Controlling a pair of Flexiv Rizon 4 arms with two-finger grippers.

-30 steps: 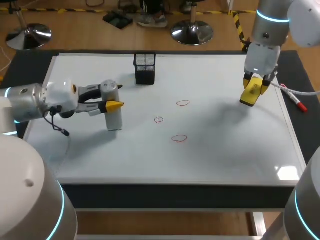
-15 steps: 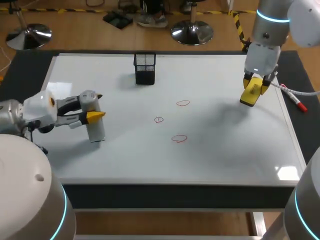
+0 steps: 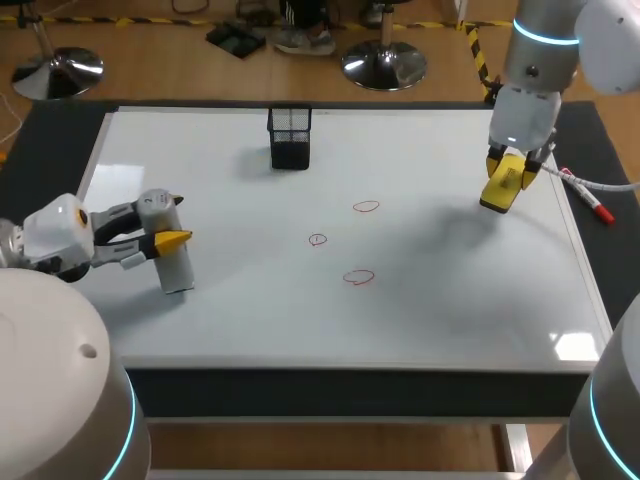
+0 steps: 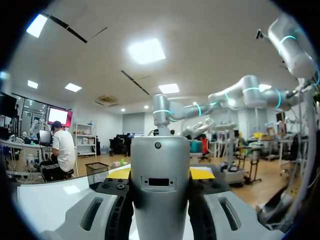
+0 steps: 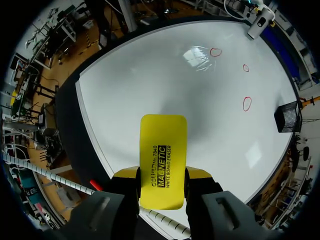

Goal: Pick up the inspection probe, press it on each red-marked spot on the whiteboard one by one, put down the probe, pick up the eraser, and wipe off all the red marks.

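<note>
The inspection probe [image 3: 168, 250], a pale grey cylinder, stands upright over the left part of the whiteboard [image 3: 450, 300]. My left gripper [image 3: 166, 236] is shut on its upper half from the side. In the left wrist view the probe [image 4: 160, 185] fills the gap between the fingers. Three red ovals [image 3: 366, 207] [image 3: 317, 240] [image 3: 358, 277] lie mid-board, well to the right of the probe. My right gripper [image 3: 508, 172] hangs over the board's right side, shut on the yellow eraser [image 3: 501, 188]; the right wrist view shows the eraser [image 5: 162, 155] clamped between the yellow tips.
A black mesh pen holder [image 3: 289, 137] stands at the back middle of the board. A red-capped marker [image 3: 592, 203] lies just off the board's right edge. A white cable runs beside it.
My left arm has carried the probe leftward and nearer, away from the red ovals. The right arm and eraser have not moved.
</note>
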